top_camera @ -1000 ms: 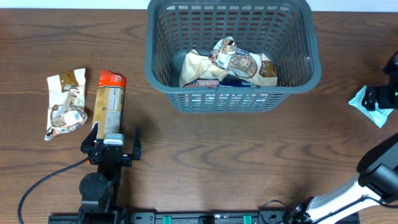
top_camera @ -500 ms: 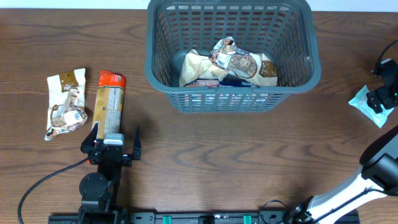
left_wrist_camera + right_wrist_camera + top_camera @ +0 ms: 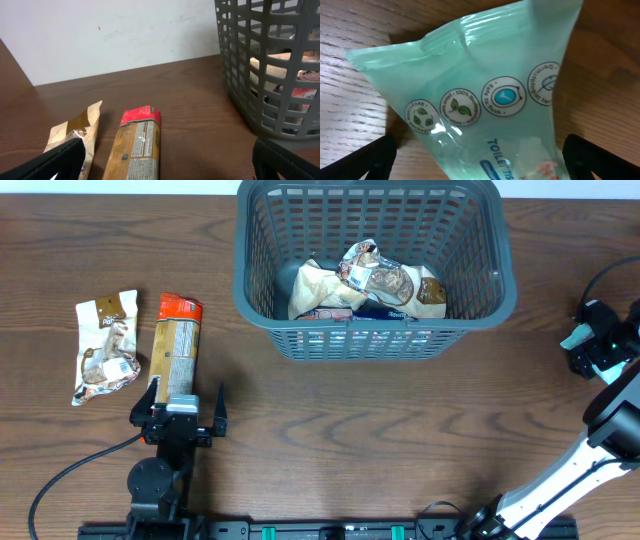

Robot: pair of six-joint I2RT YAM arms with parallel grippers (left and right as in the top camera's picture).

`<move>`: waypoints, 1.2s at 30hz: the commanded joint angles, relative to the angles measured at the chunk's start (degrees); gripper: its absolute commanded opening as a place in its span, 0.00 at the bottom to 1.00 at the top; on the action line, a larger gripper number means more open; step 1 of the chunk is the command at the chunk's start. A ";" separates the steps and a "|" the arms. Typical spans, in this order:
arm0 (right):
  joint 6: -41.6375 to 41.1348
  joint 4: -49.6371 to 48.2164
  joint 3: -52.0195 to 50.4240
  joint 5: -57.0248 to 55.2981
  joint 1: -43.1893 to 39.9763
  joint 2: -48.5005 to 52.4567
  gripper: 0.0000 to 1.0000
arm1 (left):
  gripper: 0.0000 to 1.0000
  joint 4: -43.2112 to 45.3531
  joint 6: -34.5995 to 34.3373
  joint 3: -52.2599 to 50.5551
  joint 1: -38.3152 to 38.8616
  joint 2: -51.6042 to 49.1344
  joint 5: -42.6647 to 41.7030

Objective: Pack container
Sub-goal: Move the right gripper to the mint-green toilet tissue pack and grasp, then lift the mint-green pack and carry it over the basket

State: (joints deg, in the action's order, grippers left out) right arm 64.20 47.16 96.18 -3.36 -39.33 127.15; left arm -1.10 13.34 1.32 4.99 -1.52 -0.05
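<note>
The container (image 3: 370, 340) is a dark grey slotted basket at the back middle, holding several snack packets (image 3: 370, 280). It also shows at the right of the left wrist view (image 3: 280, 65). My right gripper (image 3: 600, 345) is open at the far right, low over a teal tissue packet (image 3: 572, 338). In the right wrist view the packet (image 3: 485, 95) lies between the spread fingers (image 3: 480, 162). My left gripper (image 3: 183, 408) is open and empty at the near end of an orange packet (image 3: 177, 350), which lies just ahead of the fingers (image 3: 167, 167) in the left wrist view (image 3: 137, 145).
A brown-and-white snack packet (image 3: 105, 345) lies left of the orange packet, also visible in the left wrist view (image 3: 75, 132). A black cable (image 3: 60, 475) runs from the left gripper's wrist. The table's far edge lies just behind the basket.
My right gripper has moved left and down over the teal packet, which is now mostly covered. The left arm and the other packets have not moved.
</note>
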 commanded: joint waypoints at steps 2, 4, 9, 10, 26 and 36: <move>-2.05 0.35 0.50 1.44 -0.59 2.71 0.99 | 0.99 -0.11 -0.57 -1.07 0.24 -0.22 -0.37; -3.72 0.72 0.50 3.02 -0.61 3.13 0.94 | 0.99 -0.09 -0.57 -1.07 0.22 -0.22 -0.37; -4.92 2.69 0.50 7.82 -0.61 3.21 0.51 | 0.99 0.76 -0.57 -1.07 0.24 -0.22 -0.37; -6.10 2.71 0.50 7.93 -0.61 3.21 0.46 | 0.99 1.01 -0.57 -1.07 0.22 -0.22 -0.37; -15.87 2.80 0.50 15.93 0.46 3.19 0.29 | 0.99 2.05 -0.57 -1.07 0.22 -0.22 -0.39; -22.91 -1.03 0.59 17.35 5.46 -2.54 0.26 | 0.99 1.99 -0.57 -1.07 0.24 -0.22 -0.39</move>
State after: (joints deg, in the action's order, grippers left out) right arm 44.84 46.70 96.71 11.62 -36.14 128.31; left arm 0.47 13.34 1.08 4.99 -1.52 -0.05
